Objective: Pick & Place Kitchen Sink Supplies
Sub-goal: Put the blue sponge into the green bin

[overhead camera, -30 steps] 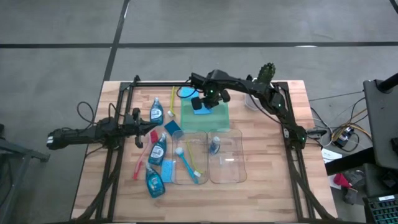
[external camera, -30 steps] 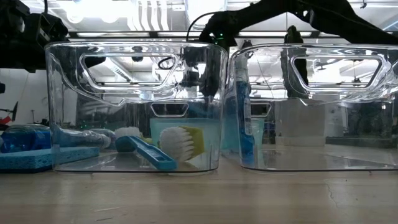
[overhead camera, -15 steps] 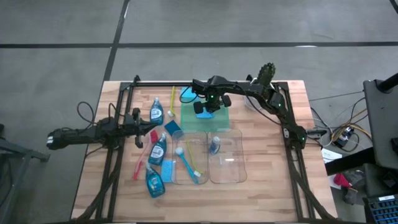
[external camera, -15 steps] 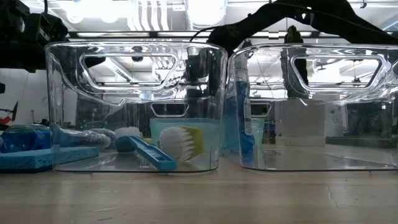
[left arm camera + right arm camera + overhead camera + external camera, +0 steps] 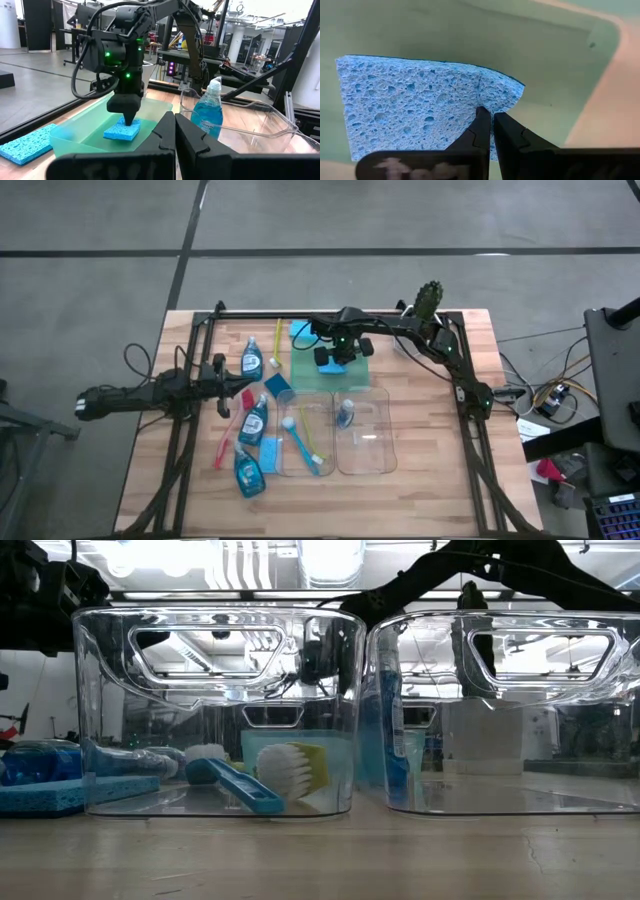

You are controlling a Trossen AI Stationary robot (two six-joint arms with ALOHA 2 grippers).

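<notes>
Table (image 5: 420, 470): wooden top; we count the items on it from largest down.

Two clear bins: left bin (image 5: 303, 435) holds brushes, among them a blue-handled brush (image 5: 232, 783); right bin (image 5: 365, 442) holds one bottle of blue liquid (image 5: 345, 414), upright.

Green tray (image 5: 300, 370): just behind the bins.

Right gripper (image 5: 337, 360): over the tray, fingers pinched together on the edge of a blue sponge (image 5: 415, 107), which we see at the tray floor in the left wrist view.

Left gripper (image 5: 175, 131): at the table's left side, fingers together, holding nothing.

Cactus in white pot (image 5: 426, 298): back right corner.

Loose bottles (image 5: 251, 360), left of the bins: three.

Loose sponges: one (image 5: 299, 330) behind the tray, one (image 5: 277, 384) beside the left bin, a dark blue one just behind that bin.

Brushes outside the bins: yellow-green (image 5: 277, 345), red-pink (image 5: 229, 435).
</notes>
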